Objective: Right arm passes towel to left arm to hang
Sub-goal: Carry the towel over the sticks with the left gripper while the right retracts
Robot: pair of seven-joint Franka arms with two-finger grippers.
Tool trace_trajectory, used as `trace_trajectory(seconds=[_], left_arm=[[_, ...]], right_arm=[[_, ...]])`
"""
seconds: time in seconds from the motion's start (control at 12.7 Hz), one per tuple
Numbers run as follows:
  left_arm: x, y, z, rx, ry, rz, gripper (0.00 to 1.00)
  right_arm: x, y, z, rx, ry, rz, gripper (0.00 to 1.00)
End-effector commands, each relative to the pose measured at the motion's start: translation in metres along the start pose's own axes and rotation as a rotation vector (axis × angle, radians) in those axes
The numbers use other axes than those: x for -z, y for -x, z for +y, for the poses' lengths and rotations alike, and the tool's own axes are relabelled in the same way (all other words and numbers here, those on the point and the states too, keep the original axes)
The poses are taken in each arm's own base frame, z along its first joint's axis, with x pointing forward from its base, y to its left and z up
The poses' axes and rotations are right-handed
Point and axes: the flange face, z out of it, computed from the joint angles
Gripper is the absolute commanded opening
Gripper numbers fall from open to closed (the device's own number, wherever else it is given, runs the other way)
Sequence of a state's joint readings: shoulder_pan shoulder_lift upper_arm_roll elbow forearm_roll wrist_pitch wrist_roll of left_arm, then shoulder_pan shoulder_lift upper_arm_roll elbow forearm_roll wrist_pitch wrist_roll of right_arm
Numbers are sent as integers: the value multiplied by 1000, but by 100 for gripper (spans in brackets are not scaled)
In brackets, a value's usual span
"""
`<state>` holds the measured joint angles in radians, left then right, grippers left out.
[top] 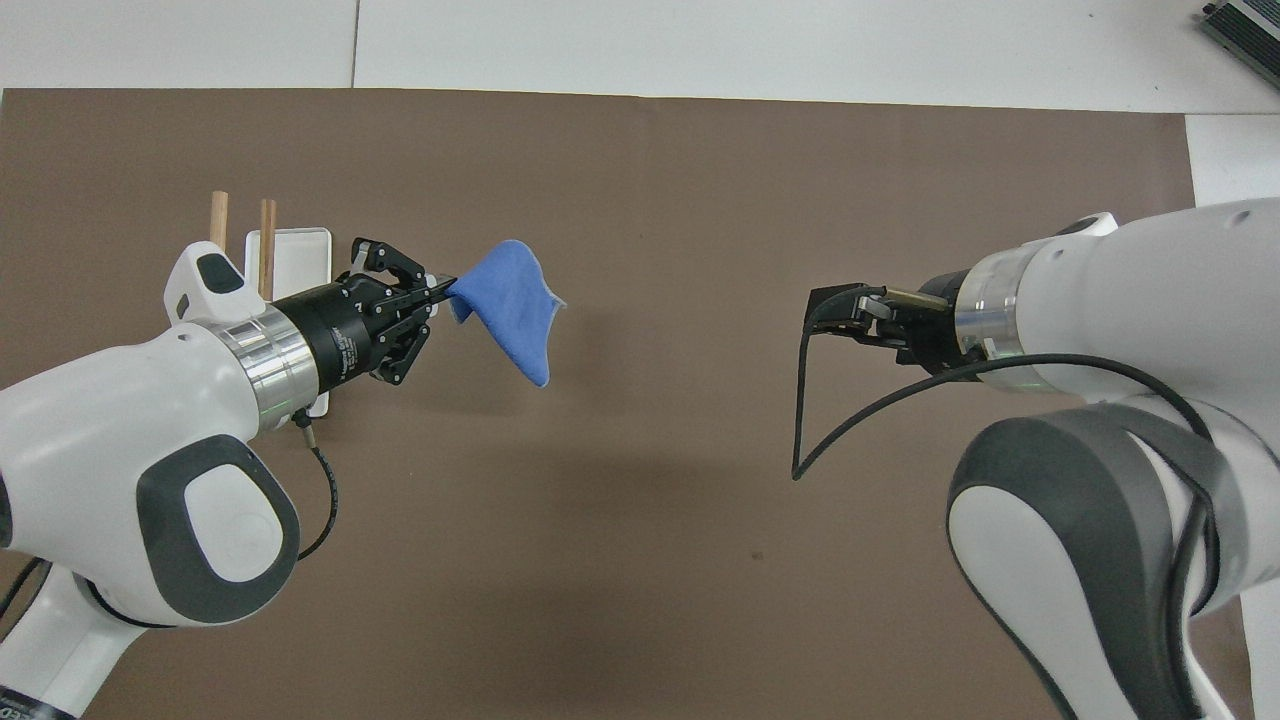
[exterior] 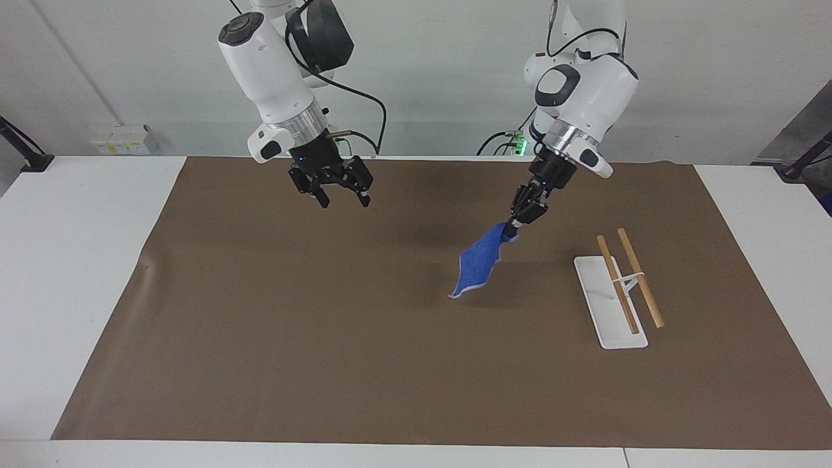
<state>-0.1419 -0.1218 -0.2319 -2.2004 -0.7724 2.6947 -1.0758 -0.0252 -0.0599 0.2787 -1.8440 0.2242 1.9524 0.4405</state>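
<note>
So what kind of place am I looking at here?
Probably a robotics lab: two white arms work over a table with a brown mat, the left gripper holding a blue towel beside a small rack.

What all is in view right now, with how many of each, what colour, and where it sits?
towel: one, blue, hanging from the left pincer over the mat, beside the rack
rack: one, white base with two wooden rods, on the mat toward the left arm's end
mat: one, brown, covering most of the table
table: one, white, under the mat
left pincer: one, black, shut on a corner of the towel
right pincer: one, black, open and holding nothing, over the mat toward the right arm's end
</note>
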Motion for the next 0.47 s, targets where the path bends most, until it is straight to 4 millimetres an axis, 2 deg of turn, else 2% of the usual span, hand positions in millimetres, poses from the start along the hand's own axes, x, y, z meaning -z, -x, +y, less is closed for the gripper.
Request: trace_trajectory(seconds=[0.0,0.24,0.39], left_arm=[[7,-33,1,-88,20,36,0],[18,-67,3,-286,13,68,0],[33,-102,4,-401,-20,72,0]], right_arm=[[10,0,6,36,71,-1,100],[15,0,8,46,105,-4,100],[19,-5,15,41,104,2,100]])
